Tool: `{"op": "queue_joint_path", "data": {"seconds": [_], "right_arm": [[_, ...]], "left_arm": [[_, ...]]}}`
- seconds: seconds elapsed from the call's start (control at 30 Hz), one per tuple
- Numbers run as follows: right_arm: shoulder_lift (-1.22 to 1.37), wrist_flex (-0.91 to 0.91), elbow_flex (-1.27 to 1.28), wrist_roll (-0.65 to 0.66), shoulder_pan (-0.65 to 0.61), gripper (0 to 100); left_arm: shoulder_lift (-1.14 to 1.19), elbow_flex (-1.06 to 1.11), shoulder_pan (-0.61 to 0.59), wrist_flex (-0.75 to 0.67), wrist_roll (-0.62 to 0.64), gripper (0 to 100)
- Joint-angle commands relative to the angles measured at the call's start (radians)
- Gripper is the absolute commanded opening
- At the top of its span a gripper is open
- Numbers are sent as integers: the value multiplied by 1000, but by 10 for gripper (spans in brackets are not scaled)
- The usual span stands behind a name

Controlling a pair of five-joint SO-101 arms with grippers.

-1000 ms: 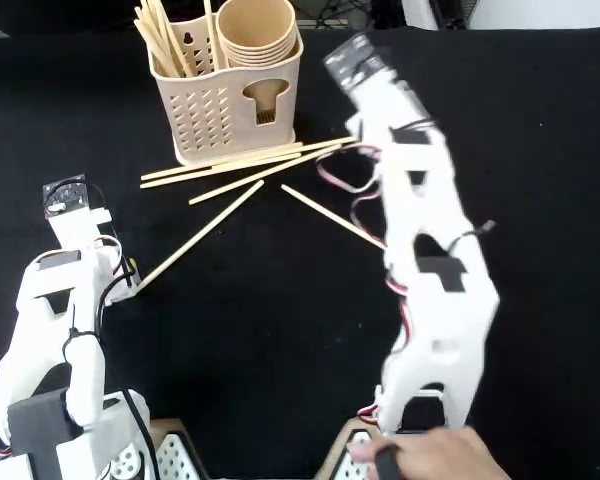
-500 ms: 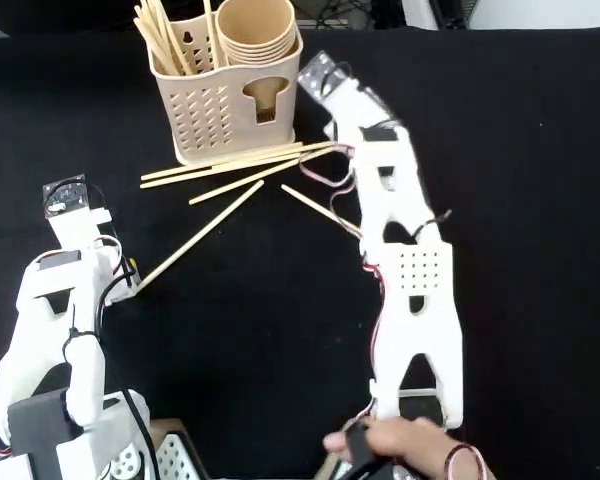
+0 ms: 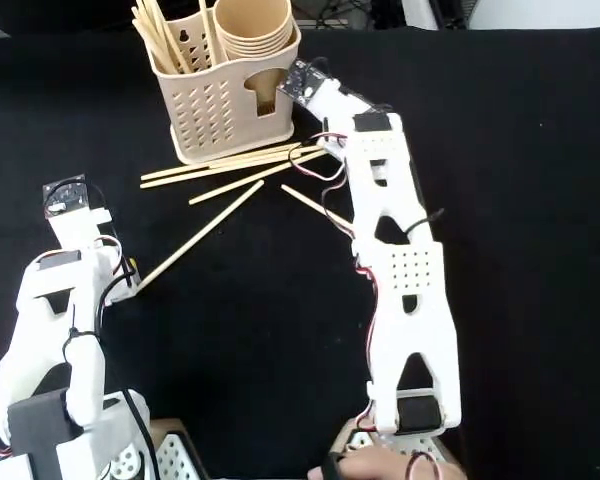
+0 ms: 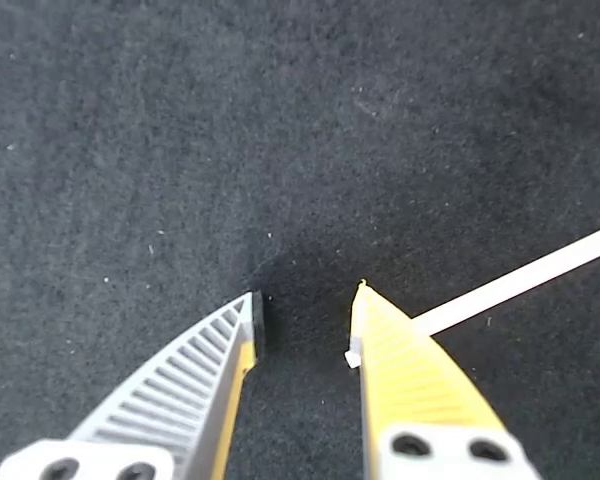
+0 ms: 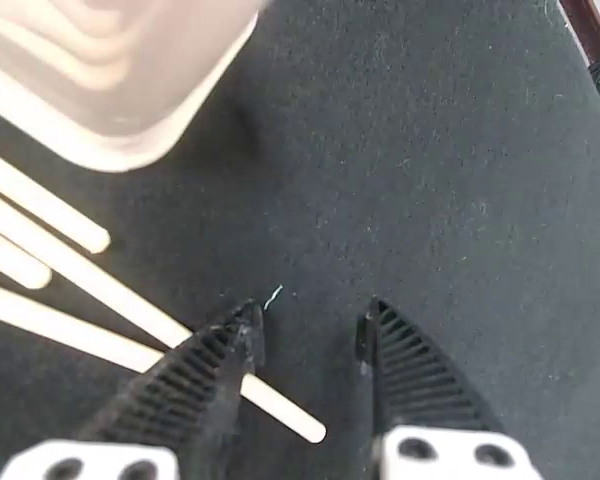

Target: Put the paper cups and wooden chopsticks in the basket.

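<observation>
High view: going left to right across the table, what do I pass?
From the left: left arm, basket, right arm. The loose chopsticks overlap the basket and the right arm, so they are left out.

Far end of table (image 3: 540,150): basket (image 3: 220,110), paper cups (image 3: 253,25) nested in its right compartment, upright chopsticks (image 3: 152,35) in left. Loose chopsticks (image 3: 200,235) lie before it; one seemingly beneath right gripper (image 5: 307,330).
</observation>
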Motion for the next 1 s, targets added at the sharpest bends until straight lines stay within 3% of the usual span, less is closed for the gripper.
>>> {"op": "queue_joint_path", "data": {"seconds": [0.0, 0.2, 0.67, 0.97], "right_arm": [[-7, 8, -38, 11, -20, 176], [-12, 6, -59, -123, 18, 178], [-4, -2, -150, -772, 15, 178], [42, -26, -150, -829, -49, 178]], "left_arm": [[-3, -4, 18, -18, 6, 170], [-3, -5, 18, -18, 6, 170], [-3, -7, 18, -18, 6, 170], [-3, -7, 18, -18, 6, 170]]}}
